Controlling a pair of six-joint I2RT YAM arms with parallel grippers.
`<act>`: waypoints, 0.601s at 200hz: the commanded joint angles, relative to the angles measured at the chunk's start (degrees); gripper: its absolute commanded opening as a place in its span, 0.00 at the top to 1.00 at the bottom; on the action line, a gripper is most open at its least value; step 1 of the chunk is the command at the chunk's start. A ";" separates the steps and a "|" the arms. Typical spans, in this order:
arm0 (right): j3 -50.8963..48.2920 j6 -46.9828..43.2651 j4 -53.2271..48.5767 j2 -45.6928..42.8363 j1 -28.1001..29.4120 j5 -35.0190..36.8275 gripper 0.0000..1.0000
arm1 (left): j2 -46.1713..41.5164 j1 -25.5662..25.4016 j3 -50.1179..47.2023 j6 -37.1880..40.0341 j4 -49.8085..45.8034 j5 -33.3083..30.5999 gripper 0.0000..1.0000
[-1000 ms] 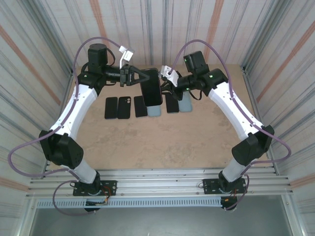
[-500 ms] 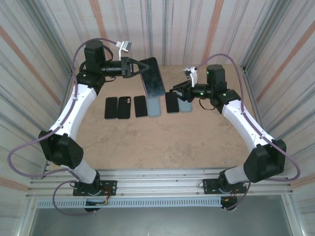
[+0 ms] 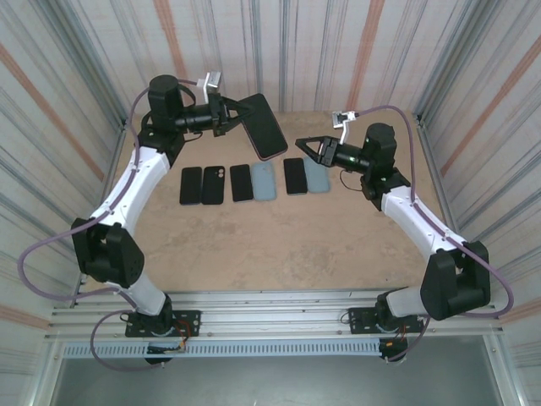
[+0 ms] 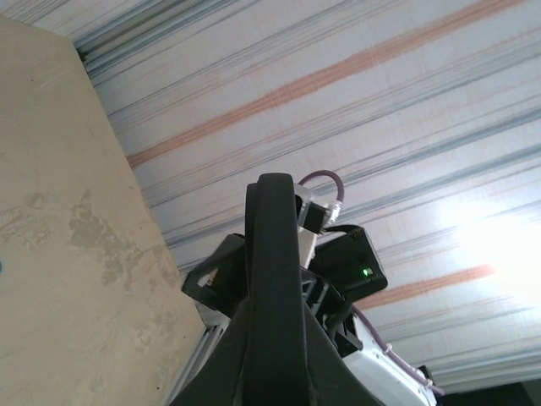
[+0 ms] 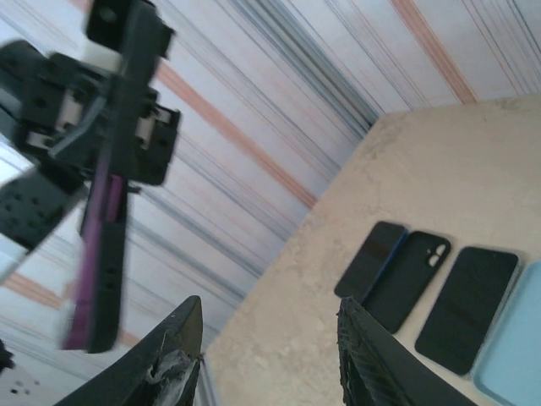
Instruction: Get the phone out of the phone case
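Top external: left gripper (image 3: 234, 115) clamps raised phone (image 3: 263, 127); right gripper (image 3: 306, 145) gapes, empty.

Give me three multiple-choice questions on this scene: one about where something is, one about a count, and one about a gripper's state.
1. Where is the phone that the left gripper holds?
A. Raised in the air above the table
B. Lying flat in the row
C. Fallen off the near edge

2. How many light blue items lie in the row on the table?
A. None
B. Two
C. Five

3. How does the right gripper stand?
A. Shut on the phone
B. Shut on a light blue item
C. Open, holding nothing

Answers:
1 A: the phone sits tilted in the left gripper, clear of the row beneath it.
2 B: one light blue item lies mid-row and another at its right end; the rest are dark.
3 C: its fingers are spread, with nothing between them.
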 commanded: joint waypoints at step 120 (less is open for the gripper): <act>1.95 8.42 9.67 2.46 1.68 -4.63 0.58 | 0.99 -0.31 -1.44 -8.06 11.11 -2.30 1.00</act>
